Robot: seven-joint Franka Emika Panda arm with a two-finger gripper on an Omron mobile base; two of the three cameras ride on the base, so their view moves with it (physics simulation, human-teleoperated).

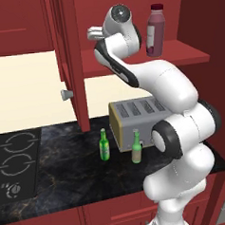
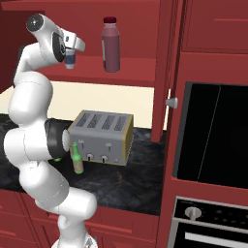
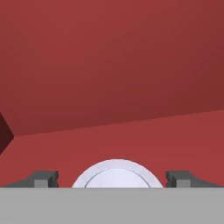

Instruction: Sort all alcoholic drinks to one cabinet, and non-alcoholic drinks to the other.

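Right base view: juice bottle and cup on cabinet shelf, fingers wide.

At the centre of your left base view a silver four-slot toaster sits on the dark marble counter. A black cooktop lies lower left. At the right of your right base view: a black wall oven.

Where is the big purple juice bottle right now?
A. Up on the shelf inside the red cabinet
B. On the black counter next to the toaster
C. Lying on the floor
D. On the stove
A: the juice bottle stands upright on the cabinet shelf, above the toaster; only the two green bottles are on the counter.
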